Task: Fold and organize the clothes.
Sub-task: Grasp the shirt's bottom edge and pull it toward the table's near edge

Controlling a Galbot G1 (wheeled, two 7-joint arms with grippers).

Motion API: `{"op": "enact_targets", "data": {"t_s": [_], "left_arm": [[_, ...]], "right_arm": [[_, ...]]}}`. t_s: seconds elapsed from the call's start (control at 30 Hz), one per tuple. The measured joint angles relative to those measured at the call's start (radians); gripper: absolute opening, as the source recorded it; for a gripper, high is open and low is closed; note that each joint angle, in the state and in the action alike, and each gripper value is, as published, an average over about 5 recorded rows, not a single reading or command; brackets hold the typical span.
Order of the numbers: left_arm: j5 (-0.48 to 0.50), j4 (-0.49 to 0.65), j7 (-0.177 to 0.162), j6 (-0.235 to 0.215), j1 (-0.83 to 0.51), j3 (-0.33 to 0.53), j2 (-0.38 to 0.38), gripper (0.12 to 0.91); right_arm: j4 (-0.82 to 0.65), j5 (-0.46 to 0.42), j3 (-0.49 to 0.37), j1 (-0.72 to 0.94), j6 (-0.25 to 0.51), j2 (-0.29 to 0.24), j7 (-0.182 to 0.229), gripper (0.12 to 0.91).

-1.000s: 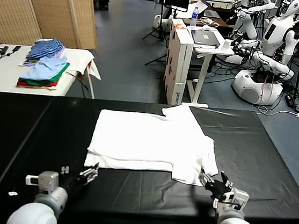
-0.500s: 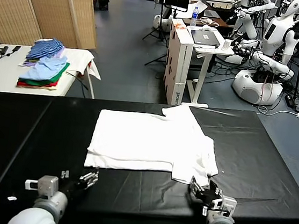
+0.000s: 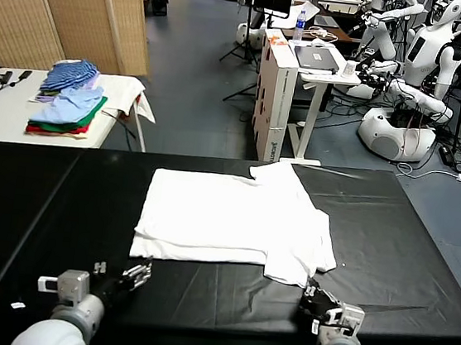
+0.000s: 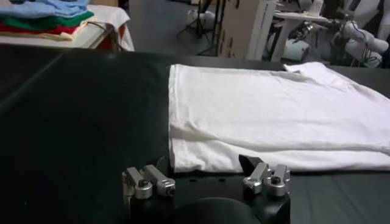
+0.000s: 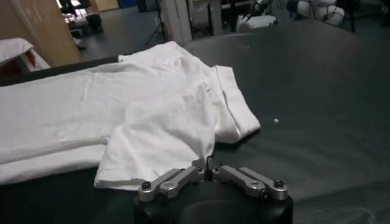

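The white T-shirt (image 3: 226, 214) lies partly folded on the black table (image 3: 60, 203), also seen in the left wrist view (image 4: 262, 109) and the right wrist view (image 5: 122, 115). My right gripper (image 3: 314, 298) (image 5: 207, 163) is at its near right corner, shut on the edge of the cloth, which rises in a small pinch between the fingertips. My left gripper (image 3: 139, 274) (image 4: 207, 173) hovers open just short of the shirt's near left corner, touching nothing. No printed graphic shows.
A stack of blue, green and red folded garments (image 3: 67, 108) sits on a white side table at the far left. Beyond the table stand a white cart with a laptop (image 3: 305, 64) and other robots (image 3: 403, 117). The table's near edge runs just below both grippers.
My right gripper has shifted slightly left along the near edge and closed on the shirt's near right corner. The left gripper has barely moved and stays open.
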Motion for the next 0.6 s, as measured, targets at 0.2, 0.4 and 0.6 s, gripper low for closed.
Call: {"op": "enact_targets", "data": {"t_s": [0.2,0.4,0.6], "left_arm": [[0.0,0.002,0.0,0.0,0.002,0.0,-0.003,0.907],[0.001,0.006,0.0,0.0,0.007,0.001,-0.007,0.907],[0.001,0.009,0.002,0.0,0.011,-0.004,-0.007,0.907]], "right_arm": [[-0.061,0.109,0.0,0.115,0.038,0.002,0.009,0.15],[-0.164,0.147,-0.021,0.236,0.049,0.019,0.02,0.15],[-0.269,0.143,-0.049,0.331,0.048,0.033,0.034,0.192]]}}
